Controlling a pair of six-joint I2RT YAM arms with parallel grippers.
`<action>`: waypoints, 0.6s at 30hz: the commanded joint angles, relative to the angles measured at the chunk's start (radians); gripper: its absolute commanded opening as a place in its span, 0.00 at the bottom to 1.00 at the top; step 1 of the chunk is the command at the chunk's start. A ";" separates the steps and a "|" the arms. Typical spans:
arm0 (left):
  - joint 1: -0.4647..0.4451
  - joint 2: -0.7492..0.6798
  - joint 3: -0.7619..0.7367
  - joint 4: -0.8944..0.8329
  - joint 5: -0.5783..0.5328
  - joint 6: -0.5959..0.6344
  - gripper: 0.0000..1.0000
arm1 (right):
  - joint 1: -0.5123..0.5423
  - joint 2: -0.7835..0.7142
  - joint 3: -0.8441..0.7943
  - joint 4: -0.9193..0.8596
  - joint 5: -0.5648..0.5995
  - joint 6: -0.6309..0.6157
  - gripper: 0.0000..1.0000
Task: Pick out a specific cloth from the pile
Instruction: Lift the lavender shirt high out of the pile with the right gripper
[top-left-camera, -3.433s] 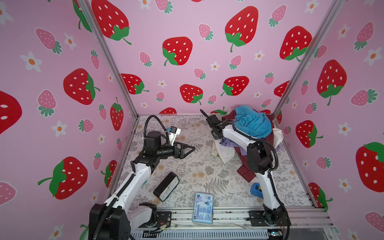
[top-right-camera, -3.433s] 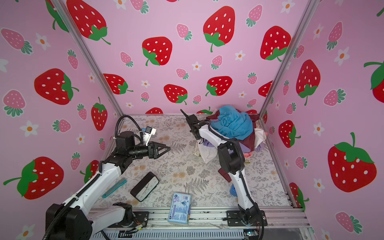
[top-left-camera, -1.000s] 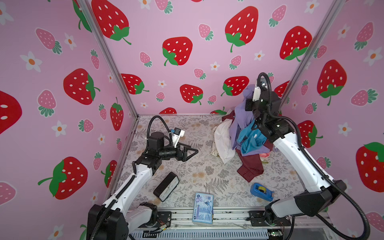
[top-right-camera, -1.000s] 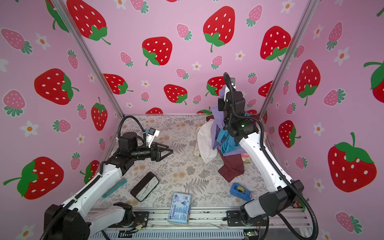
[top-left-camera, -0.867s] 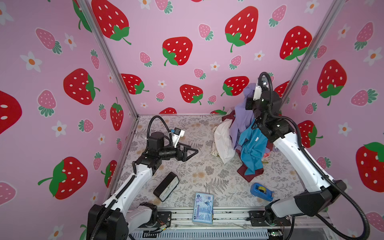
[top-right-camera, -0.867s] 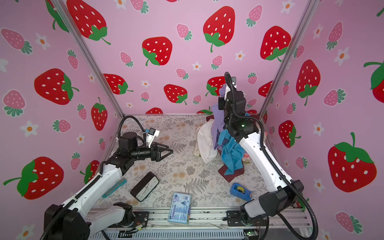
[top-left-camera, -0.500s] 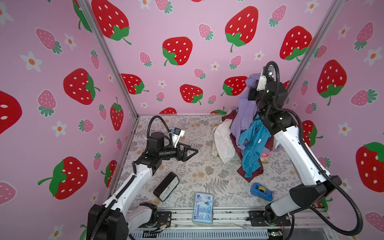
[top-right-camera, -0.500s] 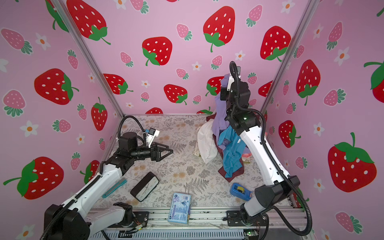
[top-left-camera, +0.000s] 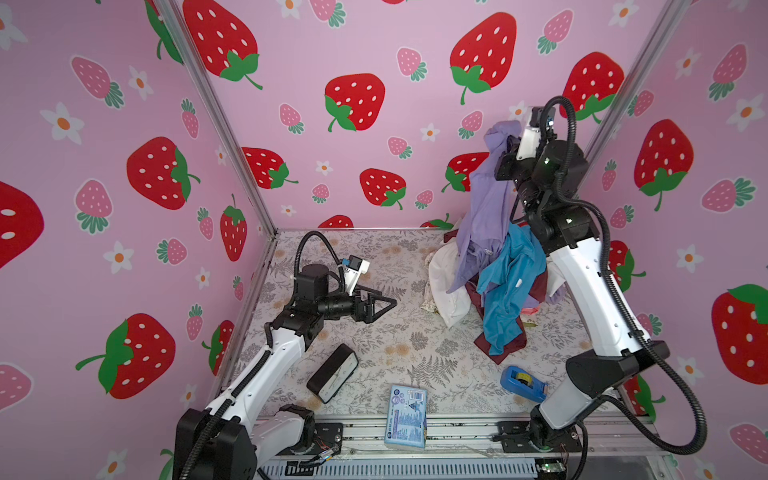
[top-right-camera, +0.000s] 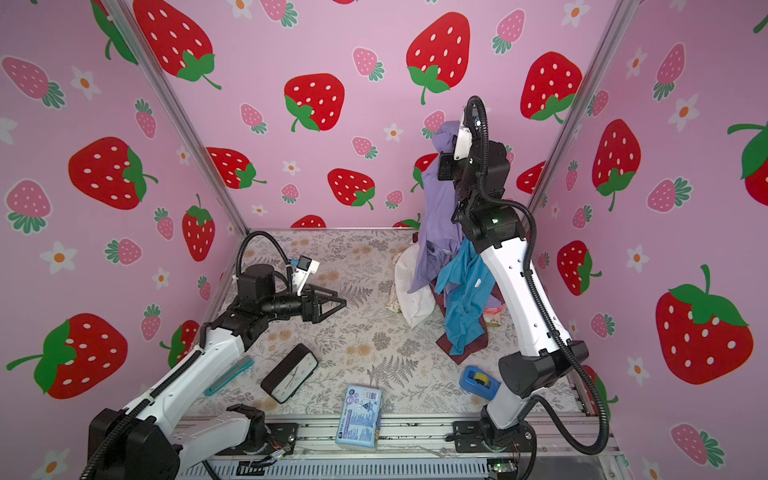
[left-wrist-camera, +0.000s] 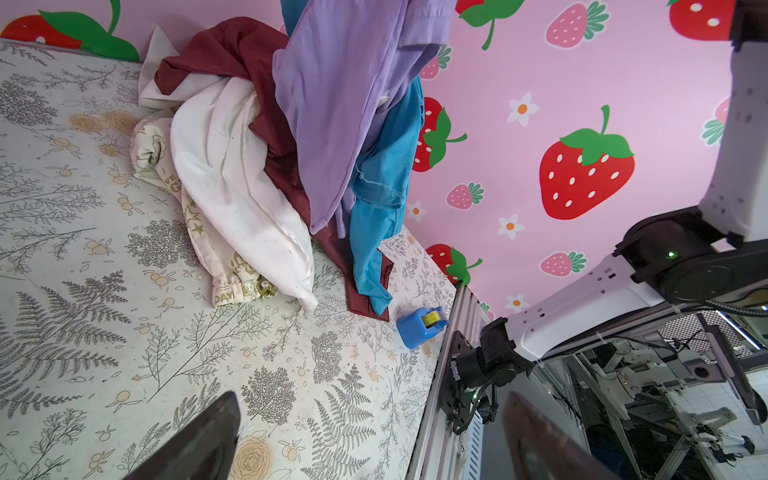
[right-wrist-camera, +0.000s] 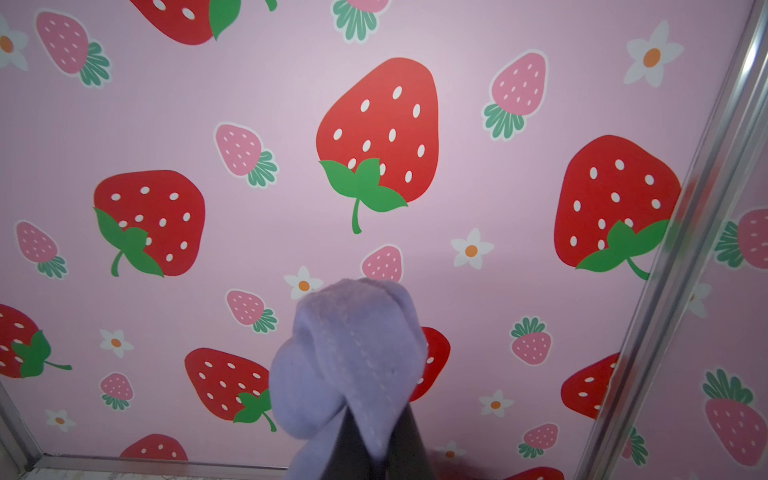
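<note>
Right end effector (top-left-camera: 510, 143) pinching cloth (top-left-camera: 484, 216), hem on pile (top-left-camera: 446, 286), back-right corner

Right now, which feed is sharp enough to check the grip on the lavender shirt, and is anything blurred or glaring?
Right wrist view: the cloth bunched at the right hand is close and soft, its fingers dark and blurred. Left wrist view: the pile is sharp; the left hand is only out-of-focus dark tips. Both top views: even light, no glare, everything crisp but small.

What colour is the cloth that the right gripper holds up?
Pale lavender-purple, with no pattern visible. The cloth shows best in the left wrist view.
</note>
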 joint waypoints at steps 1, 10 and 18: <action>-0.006 -0.002 -0.001 -0.021 -0.003 0.016 0.99 | -0.005 -0.007 0.045 0.084 -0.118 0.017 0.00; -0.006 -0.006 -0.001 -0.037 -0.014 0.025 0.99 | -0.005 -0.008 0.057 0.203 -0.218 0.041 0.00; -0.005 -0.029 -0.011 -0.033 -0.030 0.030 0.99 | -0.005 0.016 0.110 0.275 -0.280 0.069 0.00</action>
